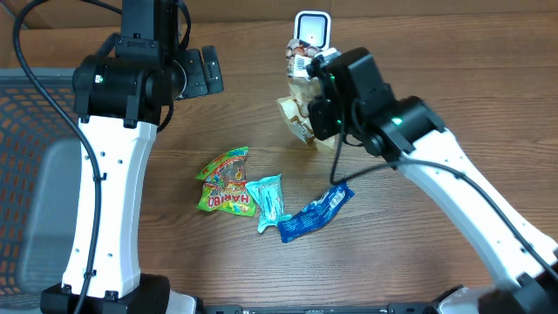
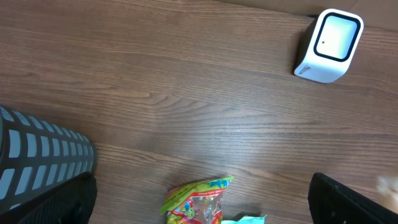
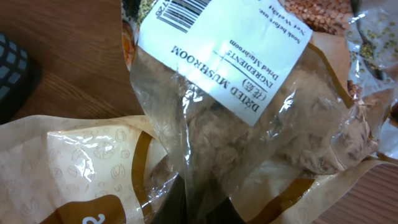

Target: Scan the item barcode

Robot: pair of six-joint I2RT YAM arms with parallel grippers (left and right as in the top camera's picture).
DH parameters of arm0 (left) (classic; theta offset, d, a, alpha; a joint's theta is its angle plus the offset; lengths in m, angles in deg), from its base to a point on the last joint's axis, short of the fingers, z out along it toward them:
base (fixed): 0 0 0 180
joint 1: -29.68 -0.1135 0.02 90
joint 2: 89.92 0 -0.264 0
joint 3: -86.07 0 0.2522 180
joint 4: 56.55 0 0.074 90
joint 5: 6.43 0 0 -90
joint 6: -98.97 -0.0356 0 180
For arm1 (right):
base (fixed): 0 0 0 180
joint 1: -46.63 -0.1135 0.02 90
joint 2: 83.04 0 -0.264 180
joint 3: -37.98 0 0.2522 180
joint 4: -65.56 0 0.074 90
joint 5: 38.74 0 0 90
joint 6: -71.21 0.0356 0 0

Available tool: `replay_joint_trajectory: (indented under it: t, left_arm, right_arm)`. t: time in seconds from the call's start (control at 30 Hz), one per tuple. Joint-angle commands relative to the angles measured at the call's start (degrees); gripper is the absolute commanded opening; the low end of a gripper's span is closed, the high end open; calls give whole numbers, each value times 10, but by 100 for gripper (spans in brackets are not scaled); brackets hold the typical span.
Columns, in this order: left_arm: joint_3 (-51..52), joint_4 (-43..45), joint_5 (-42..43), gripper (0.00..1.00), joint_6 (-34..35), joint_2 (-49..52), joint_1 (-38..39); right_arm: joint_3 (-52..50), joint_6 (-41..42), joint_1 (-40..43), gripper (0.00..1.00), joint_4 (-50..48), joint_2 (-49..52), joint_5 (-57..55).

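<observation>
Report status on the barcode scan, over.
Left gripper jaws open, empty. Right gripper jaws shut on mushroom bag, up at scanner. Nothing blocking seen.

One scanner [image 1: 311,29]; one mushroom bag [image 1: 293,118]; three more: green packet [image 1: 225,181], teal packet [image 1: 268,201], blue packet [image 1: 316,212].

- I see bare tabletop [image 1: 253,105] between the left arm [image 1: 113,174] and the scanner [image 1: 311,29]; a gripper could pass there.
- The right arm [image 1: 410,131] and its dried mushroom bag [image 1: 299,109] block the scanner's front.
- 3 snack packets [image 1: 225,183] crowd the table's middle.
- A mesh basket [image 1: 35,113] walls the left edge.
</observation>
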Motion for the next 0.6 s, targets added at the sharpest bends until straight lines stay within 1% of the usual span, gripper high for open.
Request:
replay_joint_trajectory:
  t: [0.0, 0.4, 0.57]
  left_arm:
    - [-3, 1, -6, 100, -3, 4, -2]
    - [-3, 1, -5, 100, -3, 4, -2]
    - [-3, 1, -6, 100, -3, 4, -2]
  right_arm:
    - [16, -18, 1, 4, 18, -58, -42]
    - [16, -48, 0, 4, 28, -157, -50]
    - [16, -50, 1, 4, 33, -166, -50]
